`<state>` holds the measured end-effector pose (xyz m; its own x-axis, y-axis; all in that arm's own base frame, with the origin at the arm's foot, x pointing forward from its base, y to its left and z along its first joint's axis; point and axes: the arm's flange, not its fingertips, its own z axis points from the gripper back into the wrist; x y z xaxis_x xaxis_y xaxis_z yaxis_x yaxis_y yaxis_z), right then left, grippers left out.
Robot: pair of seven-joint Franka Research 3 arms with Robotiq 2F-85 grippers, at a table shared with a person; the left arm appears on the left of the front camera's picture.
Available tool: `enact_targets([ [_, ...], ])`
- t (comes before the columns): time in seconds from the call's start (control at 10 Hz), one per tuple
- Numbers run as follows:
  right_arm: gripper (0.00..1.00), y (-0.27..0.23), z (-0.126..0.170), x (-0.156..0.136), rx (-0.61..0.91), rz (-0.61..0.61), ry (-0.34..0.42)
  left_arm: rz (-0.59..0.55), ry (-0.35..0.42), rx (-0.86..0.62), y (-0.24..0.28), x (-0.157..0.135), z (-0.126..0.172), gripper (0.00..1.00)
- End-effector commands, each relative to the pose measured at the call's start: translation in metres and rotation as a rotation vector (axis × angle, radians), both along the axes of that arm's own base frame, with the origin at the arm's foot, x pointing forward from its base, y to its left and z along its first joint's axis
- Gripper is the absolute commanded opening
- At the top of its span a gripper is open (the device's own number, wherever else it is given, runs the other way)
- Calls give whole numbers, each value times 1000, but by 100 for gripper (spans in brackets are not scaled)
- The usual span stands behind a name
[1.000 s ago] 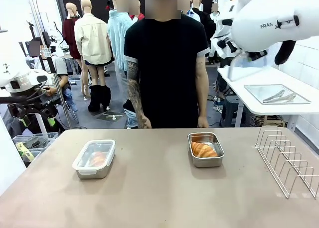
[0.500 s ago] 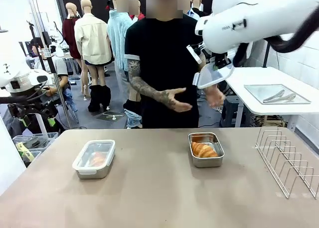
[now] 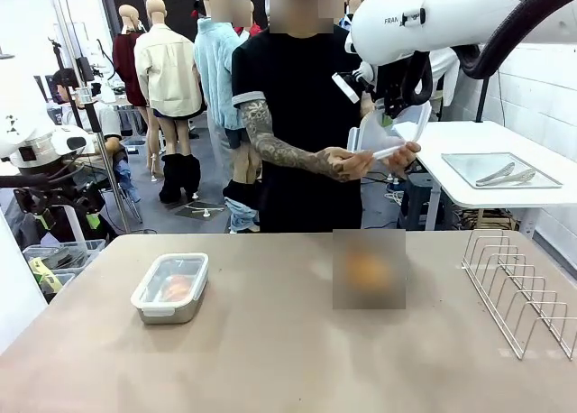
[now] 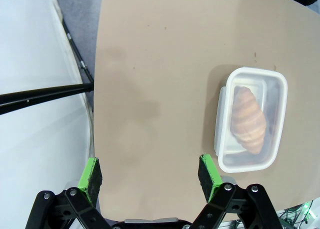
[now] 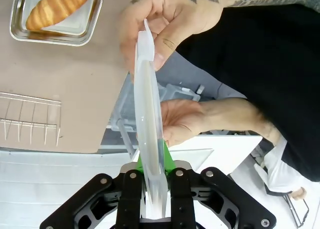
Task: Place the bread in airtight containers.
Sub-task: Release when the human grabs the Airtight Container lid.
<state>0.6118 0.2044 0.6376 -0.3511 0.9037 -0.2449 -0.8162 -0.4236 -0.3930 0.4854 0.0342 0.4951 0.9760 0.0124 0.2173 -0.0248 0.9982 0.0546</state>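
On the left of the table stands an airtight container point(image 3: 170, 288) with its clear lid on, and bread point(image 4: 248, 120) lies inside it. My left gripper point(image 4: 150, 176) hangs open and empty off the table's left end. The second steel container point(image 5: 16, 33) stands uncovered with bread point(image 5: 54, 9) in it. High over the table's far edge, my right gripper point(image 5: 152, 164) is shut on a clear plastic lid point(image 5: 148, 104). The person's two hands point(image 5: 150, 29) hold the same lid point(image 3: 389, 135) from the far side.
A wire dish rack point(image 3: 523, 291) stands at the table's right end. Behind it is a white side table with a flat steel tray and tongs point(image 3: 500, 171). Plastic bins point(image 3: 54, 260) sit beside the table on the left.
My right arm has swung in from the right with the clear lid toward the person. The person's hands rose and took hold of the lid. The left arm is unmoved.
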Motion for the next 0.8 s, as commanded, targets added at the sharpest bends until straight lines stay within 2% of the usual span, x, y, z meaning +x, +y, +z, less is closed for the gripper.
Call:
enact_targets([
  [0.0, 0, 3, 2, 6, -6, -4, -3, -4, -2, 0, 1, -1, 1, 100],
  [0.4, 0, 0, 6, -4, -7, -16, -9, -4, -2, 0, 1, -1, 1, 100],
  [0.5, 5, -4, 8, -15, -12, -40, -7, -4, -2, 0, 1, -1, 1, 100],
  [0.7, 43, -18, 14, -43, -5, -68, -38, -4, -2, 0, 1, -1, 1, 100],
])
